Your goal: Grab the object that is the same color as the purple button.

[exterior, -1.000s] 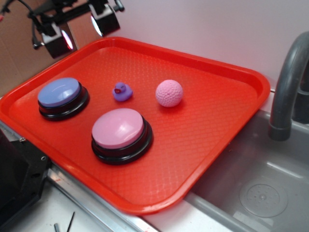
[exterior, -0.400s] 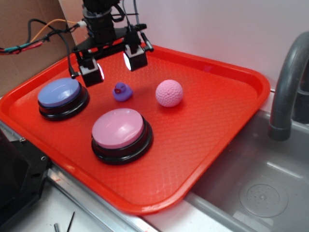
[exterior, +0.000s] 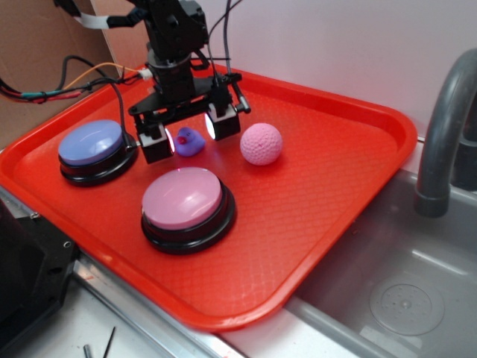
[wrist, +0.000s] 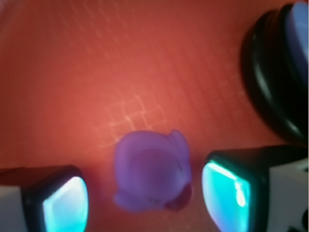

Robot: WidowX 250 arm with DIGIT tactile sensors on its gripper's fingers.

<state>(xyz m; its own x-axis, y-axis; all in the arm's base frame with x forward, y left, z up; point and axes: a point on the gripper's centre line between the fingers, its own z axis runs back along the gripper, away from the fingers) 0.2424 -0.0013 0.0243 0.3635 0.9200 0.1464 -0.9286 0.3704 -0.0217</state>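
Note:
The tiny purple rubber duck (exterior: 190, 141) with a reddish beak sits on the red tray (exterior: 320, 186). My gripper (exterior: 189, 137) is low over it, open, one finger on each side, neither touching. In the wrist view the duck (wrist: 152, 170) lies between the two glowing pads (wrist: 224, 195) with gaps both sides. The purple dome button (exterior: 92, 143) on its black base stands at the left of the tray; its edge shows in the wrist view (wrist: 282, 67).
A pink dome button (exterior: 184, 198) on a black base stands in front of the duck. A pink dimpled ball (exterior: 261, 143) lies just right of the gripper. A grey sink (exterior: 402, 291) and faucet (exterior: 443, 127) are at the right. Cables trail behind the arm.
My gripper has come mostly straight down and now straddles the duck. The duck, ball and buttons have not moved.

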